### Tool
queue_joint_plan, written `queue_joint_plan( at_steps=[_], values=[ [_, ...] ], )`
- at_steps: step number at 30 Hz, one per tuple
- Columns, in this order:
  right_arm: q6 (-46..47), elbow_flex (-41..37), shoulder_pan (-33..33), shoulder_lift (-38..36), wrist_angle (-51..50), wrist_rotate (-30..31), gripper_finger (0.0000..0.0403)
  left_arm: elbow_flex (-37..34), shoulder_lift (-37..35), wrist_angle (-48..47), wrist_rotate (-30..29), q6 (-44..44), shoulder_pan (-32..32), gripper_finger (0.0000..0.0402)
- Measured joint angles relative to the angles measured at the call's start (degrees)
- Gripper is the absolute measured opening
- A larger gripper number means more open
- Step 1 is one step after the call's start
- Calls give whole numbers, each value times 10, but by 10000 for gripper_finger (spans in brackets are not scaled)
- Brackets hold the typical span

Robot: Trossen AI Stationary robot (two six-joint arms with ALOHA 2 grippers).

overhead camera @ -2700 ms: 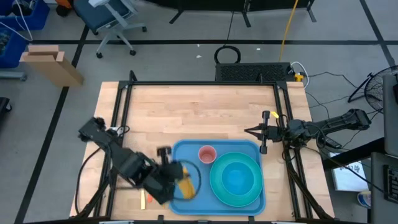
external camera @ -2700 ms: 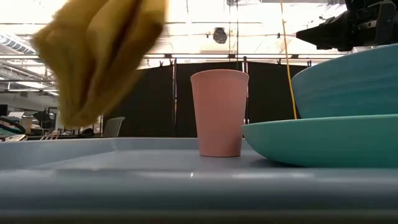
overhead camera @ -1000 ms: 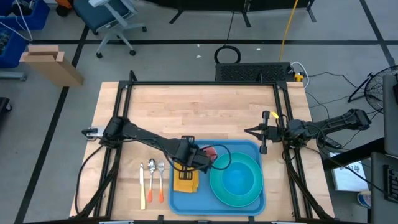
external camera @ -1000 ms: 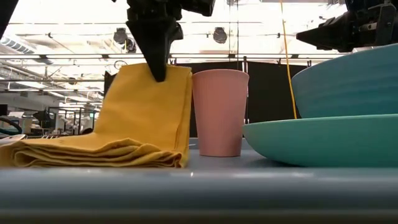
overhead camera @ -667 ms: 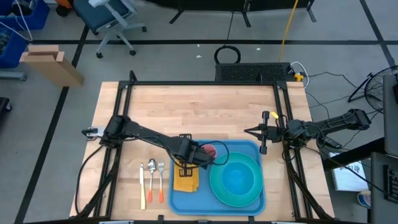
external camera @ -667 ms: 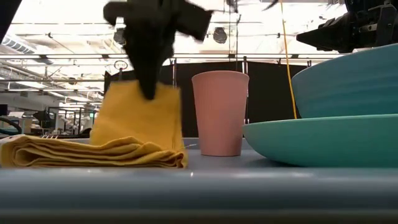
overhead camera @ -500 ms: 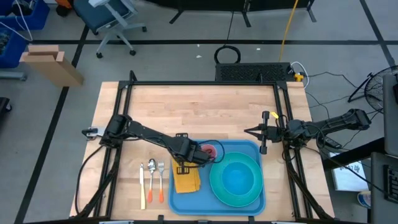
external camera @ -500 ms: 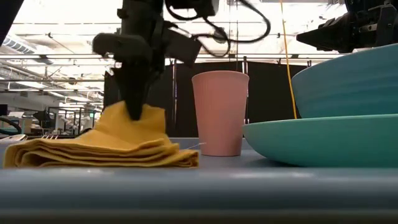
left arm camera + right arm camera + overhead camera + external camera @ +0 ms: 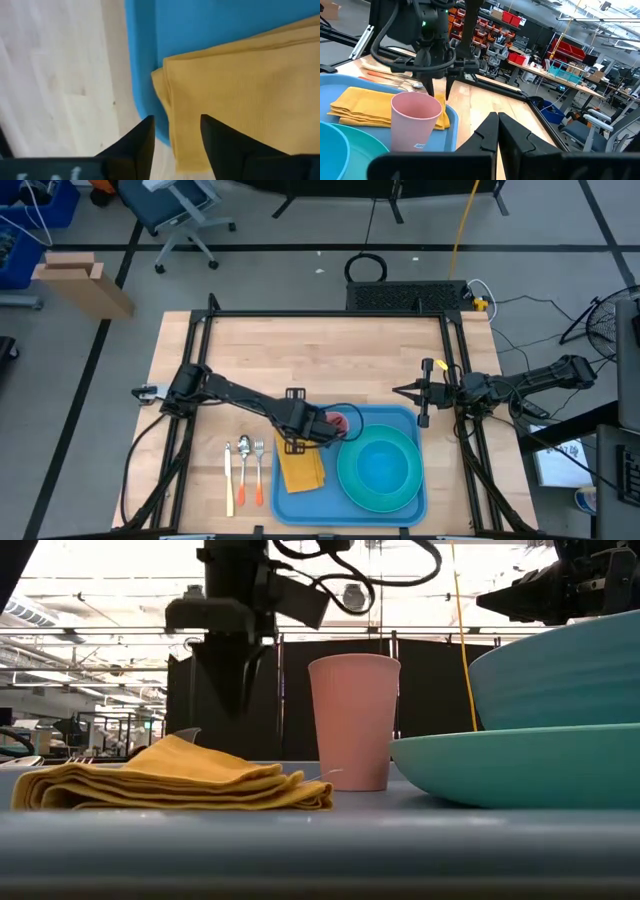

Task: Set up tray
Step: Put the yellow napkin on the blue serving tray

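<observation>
The sky-blue tray (image 9: 306, 508) lies near the table's near edge. On it rest a folded yellow napkin (image 9: 302, 468), a pink cup (image 9: 338, 423) standing upright, and a teal bowl on a round teal plate (image 9: 378, 465). My left gripper (image 9: 293, 444) hovers open just above the napkin's far end, close to the tray's left rim; in the low view it (image 9: 235, 705) hangs clear over the napkin (image 9: 175, 785), left of the cup (image 9: 353, 720). In the left wrist view its fingers (image 9: 176, 126) frame the napkin's corner (image 9: 170, 75). My right gripper (image 9: 410, 392) waits shut at the right frame rail.
A knife, spoon and fork (image 9: 244, 475) lie side by side on the wood left of the tray. The black frame rails (image 9: 196, 370) border the table. The far half of the tabletop (image 9: 320, 355) is bare wood.
My left gripper lowered the napkin, opened and let it go. The whole folded napkin now lies flat on the tray.
</observation>
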Motion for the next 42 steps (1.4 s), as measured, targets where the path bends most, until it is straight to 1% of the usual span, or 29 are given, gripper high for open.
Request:
queue_joint_plan(
  at_steps=[3,4,6,8,10,12,15,18,21,23,27,30,32,35,42],
  values=[
    [0,0,0,0,0,0,0,28,0,-28,1,-7,-9,175],
    [0,0,0,0,0,0,0,39,0,-29,11,-11,-15,179],
    [0,0,0,0,0,0,0,60,0,-13,40,-19,-32,183],
    [0,0,0,0,0,0,0,71,0,21,46,-36,-58,185],
    [0,0,0,0,0,0,0,68,-1,80,34,-40,-87,185],
    [0,0,0,0,0,-2,0,55,-1,144,5,-36,-120,186],
    [7,0,0,0,0,-3,0,40,0,202,-17,-42,-161,186],
    [14,0,0,0,0,-3,0,35,0,231,-30,-94,-194,186],
    [21,0,0,0,0,-3,0,24,0,237,-54,-157,-218,186],
    [21,0,0,0,0,-3,0,11,0,237,-60,-180,-231,186],
    [22,0,0,0,0,-3,0,-26,0,239,-62,-191,-249,186],
    [30,0,0,0,0,-4,0,-48,0,264,-62,-188,-253,186],
    [36,0,0,0,0,-4,0,-55,0,280,-49,-179,-252,186],
    [36,0,0,0,0,-4,0,-73,0,313,-47,-158,-254,186],
    [42,0,0,0,-5,-4,0,-102,1,314,-62,-145,-256,186]
  ],
)
